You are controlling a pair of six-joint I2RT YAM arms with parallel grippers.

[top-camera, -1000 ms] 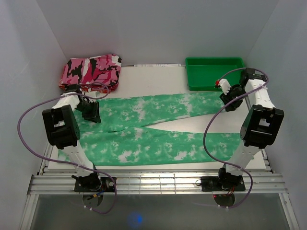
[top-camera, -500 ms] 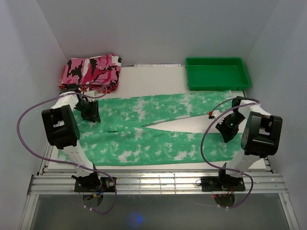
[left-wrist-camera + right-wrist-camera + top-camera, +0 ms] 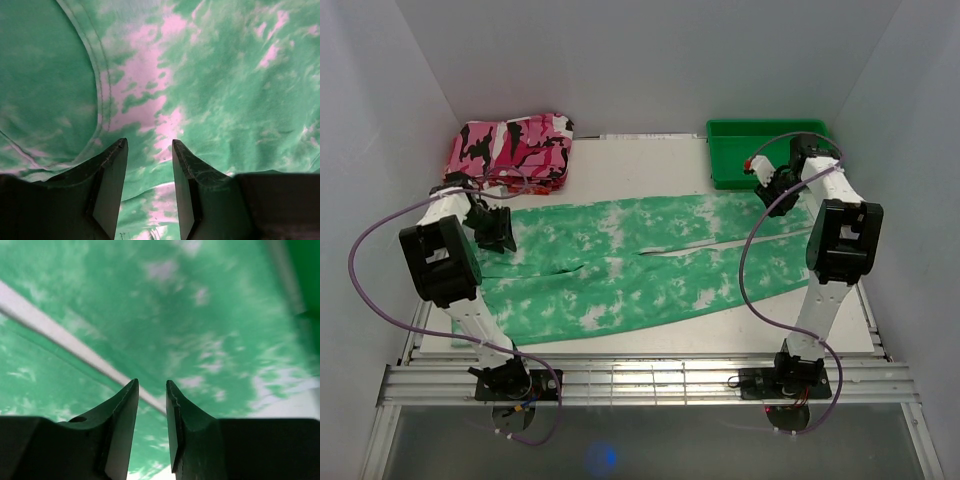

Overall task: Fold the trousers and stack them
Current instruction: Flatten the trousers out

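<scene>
The trousers [image 3: 620, 262] lie flat on the table, bright green with white blotches, waist to the left and both legs running right, almost side by side. My left gripper [image 3: 497, 232] hovers over the waist end. In the left wrist view it [image 3: 149, 145] stands open just above the cloth [image 3: 225, 75], beside a curved seam [image 3: 100, 85], holding nothing. My right gripper [image 3: 769, 190] hangs over the far leg's end near the tray. In the right wrist view it [image 3: 151, 384] is narrowly open over the cloth [image 3: 150, 300], with nothing between its fingers.
A folded pink, black and white camouflage cloth [image 3: 510, 150] sits at the back left. A green plastic tray [image 3: 765, 126] stands at the back right, close to my right gripper. A thin strip of white table [image 3: 65, 337] shows between the legs. Walls close in on both sides.
My right arm dipped to the near leg, then swung back up beside the tray. The near leg now lies closer to the far leg. My left gripper opened wider and shifted slightly left.
</scene>
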